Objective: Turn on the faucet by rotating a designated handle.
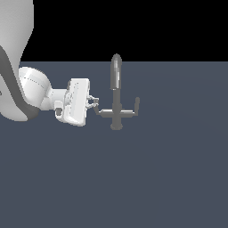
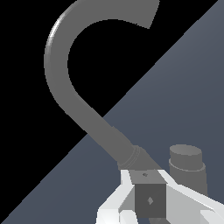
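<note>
The grey faucet (image 1: pixel 116 84) stands on the dark floor, with its tall rounded spout upright. The handle (image 1: pixel 104 112) branches toward the exterior view's left, and its upturned tip meets my fingertips. My gripper (image 1: pixel 94 103) reaches in sideways from that side at handle height. In the wrist view the curved spout (image 2: pixel 61 74) rises ahead. My gripper (image 2: pixel 150 192) looks shut, with its dark pads together and nothing held. A short grey cylinder, apparently the handle's tip (image 2: pixel 186 162), stands right beside the fingers.
The twin lever (image 1: pixel 133 109) sticks out on the faucet's other side, with its tip up. The faucet's round base (image 1: pixel 116 127) rests on the flat dark grey floor (image 1: pixel 133 178). My white arm (image 1: pixel 26 89) fills the exterior view's left.
</note>
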You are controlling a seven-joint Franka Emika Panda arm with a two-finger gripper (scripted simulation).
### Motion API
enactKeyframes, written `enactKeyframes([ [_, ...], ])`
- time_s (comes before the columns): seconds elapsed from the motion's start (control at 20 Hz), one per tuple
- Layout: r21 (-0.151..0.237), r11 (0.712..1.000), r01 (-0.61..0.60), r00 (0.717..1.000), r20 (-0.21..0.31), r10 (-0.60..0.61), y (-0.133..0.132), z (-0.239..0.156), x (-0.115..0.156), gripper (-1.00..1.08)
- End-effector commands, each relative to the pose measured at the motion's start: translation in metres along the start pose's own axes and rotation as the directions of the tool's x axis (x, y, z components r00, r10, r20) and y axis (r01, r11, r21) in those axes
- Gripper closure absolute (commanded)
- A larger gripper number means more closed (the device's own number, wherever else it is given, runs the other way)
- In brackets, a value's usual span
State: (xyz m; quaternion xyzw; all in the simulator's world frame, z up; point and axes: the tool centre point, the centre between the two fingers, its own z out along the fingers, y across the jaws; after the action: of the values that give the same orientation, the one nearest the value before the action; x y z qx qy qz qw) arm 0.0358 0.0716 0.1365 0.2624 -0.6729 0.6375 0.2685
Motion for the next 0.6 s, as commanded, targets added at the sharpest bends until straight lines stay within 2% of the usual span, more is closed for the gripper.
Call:
enactKeyframes([
  [0.0,-0.001,1.0,0.009,1.0,-0.009,-0.009,0.011,0.0,0.006,1.08],
  [0.35,-0.001,1.0,0.007,1.0,-0.011,-0.007,0.032,-0.001,0.018,1.08],
  [0.4,-0.001,1.0,0.007,1.0,-0.011,-0.007,0.032,-0.001,0.018,1.08],
  [0.45,-0.003,1.0,-0.015,1.0,-0.005,0.015,0.018,0.0,0.016,1.08],
  [0.55,-0.003,1.0,-0.01,1.0,-0.007,0.01,0.033,0.001,0.012,1.08],
])
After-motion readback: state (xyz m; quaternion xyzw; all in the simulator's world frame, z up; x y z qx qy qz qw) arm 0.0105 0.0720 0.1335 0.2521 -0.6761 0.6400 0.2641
